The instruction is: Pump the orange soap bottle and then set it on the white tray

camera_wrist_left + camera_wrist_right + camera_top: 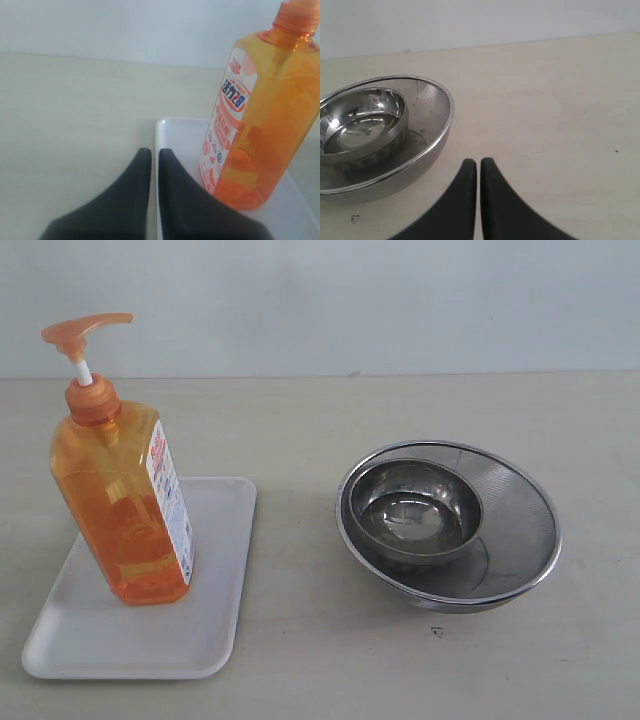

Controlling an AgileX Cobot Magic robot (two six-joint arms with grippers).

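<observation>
Both closed: L gripper [155,152], R gripper [478,161]; orange soap bottle [120,510] on white tray [215,640], pump [85,335] cropped at L wrist.

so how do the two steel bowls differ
The inner bowl is smaller; the outer bowl is wider and holds it. The inner bowl has solid polished walls; the outer bowl's walls are fine mesh. The inner bowl sits off-centre, toward the outer bowl's left side in the exterior view. Both are round, shiny metal.

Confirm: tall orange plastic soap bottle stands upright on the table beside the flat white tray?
No. The tall orange plastic soap bottle stands upright on the flat white tray, not beside it; the exterior view shows it.
</observation>
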